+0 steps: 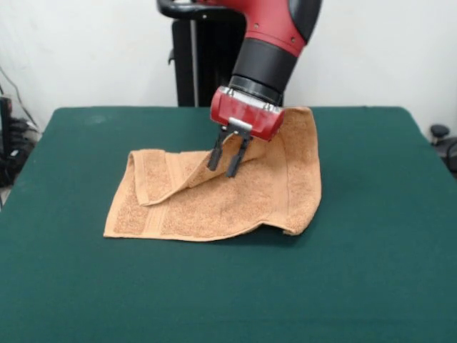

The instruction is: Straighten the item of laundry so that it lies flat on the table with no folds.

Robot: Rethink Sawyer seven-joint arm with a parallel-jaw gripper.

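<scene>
The towel [221, 193] lies near the middle of the green worktop [371, 271], slightly toward the far side, and it is not flat. Its left part is doubled over: a flap with a woven band folds back across the cloth, leaving a diagonal crease that runs up toward the centre. The right part rises in a soft ridge, and the near right corner curls up off the felt with a shadow beneath it. The far right corner is in plain view to the right of the red wrist of the arm [268, 43].

The pincer [228, 161] hangs over the centre of the towel, its two dark fingers [216, 156] slightly apart, tips in the air above the cloth. They are not pinching any cloth; the towel shows through the gap between them.

The arm's upper part is cut off by the top edge.
</scene>
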